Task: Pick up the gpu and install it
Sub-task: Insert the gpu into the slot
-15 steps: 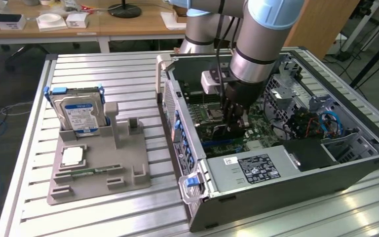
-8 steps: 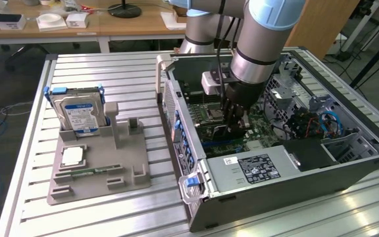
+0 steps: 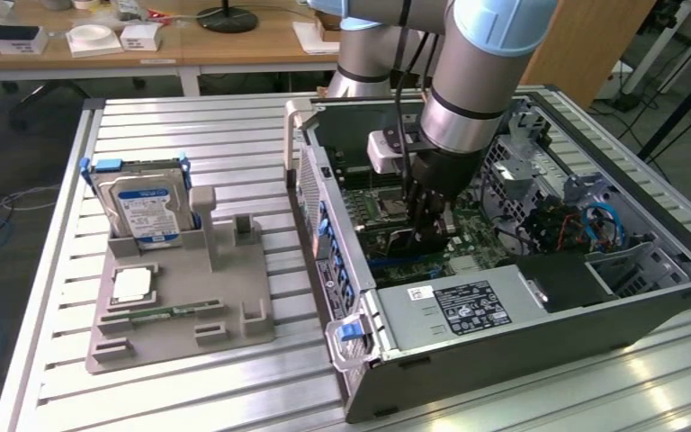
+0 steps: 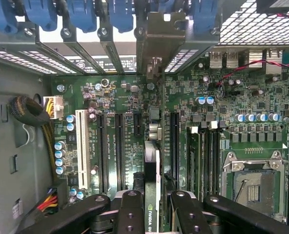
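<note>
Counter [image 3: 201, 126] of ribbed aluminium carries everything. Its biggest load is the open computer case [image 3: 502, 360], lying on its side. The robot arm [image 3: 478, 81] comes down into the case from above.

Beside the case, on the exterior view's left, sits a grey fixture tray [image 3: 183, 337]. A hard drive [image 3: 144, 209] stands upright in the tray's far end, and a narrow green memory stick [image 3: 172, 312] lies flat nearer the front. Inside the case, a grey power supply [image 3: 466, 310] fills the near corner, and the green motherboard [image 4: 110, 97] covers the case floor.

The gpu [image 4: 152, 170] is inside the case, standing on edge over the motherboard. The end effector [image 4: 156, 200] grips it, with a black finger [image 4: 130, 209] pressed to each face. Whether the card's lower edge has reached its socket cannot be told.

The fit around the card is tight. A long black expansion slot [image 4: 120, 146] runs close along one side and another slot [image 4: 174, 146] along the other. In line with the card, a grey metal bracket [image 4: 160, 34] meets the case's rear wall, between blue latches [image 4: 81, 14]. A yellow-and-black cable bundle [image 4: 44, 117] curls near the case's side wall. The empty processor socket [image 4: 252, 183] lies well to the other side of the card.
</note>
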You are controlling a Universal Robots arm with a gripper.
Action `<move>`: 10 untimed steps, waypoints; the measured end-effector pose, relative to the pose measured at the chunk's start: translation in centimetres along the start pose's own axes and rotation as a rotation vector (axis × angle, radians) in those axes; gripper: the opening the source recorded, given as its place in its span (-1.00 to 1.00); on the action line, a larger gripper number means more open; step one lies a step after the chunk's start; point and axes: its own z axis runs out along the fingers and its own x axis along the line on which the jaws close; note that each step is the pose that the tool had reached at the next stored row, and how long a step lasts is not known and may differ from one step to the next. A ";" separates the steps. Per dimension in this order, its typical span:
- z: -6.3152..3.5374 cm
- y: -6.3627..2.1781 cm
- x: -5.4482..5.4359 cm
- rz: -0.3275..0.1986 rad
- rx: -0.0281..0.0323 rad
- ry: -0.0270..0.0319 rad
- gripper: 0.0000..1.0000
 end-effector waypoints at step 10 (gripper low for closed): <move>-0.03 -0.06 0.0 0.000 -0.0092 -0.0010 -0.48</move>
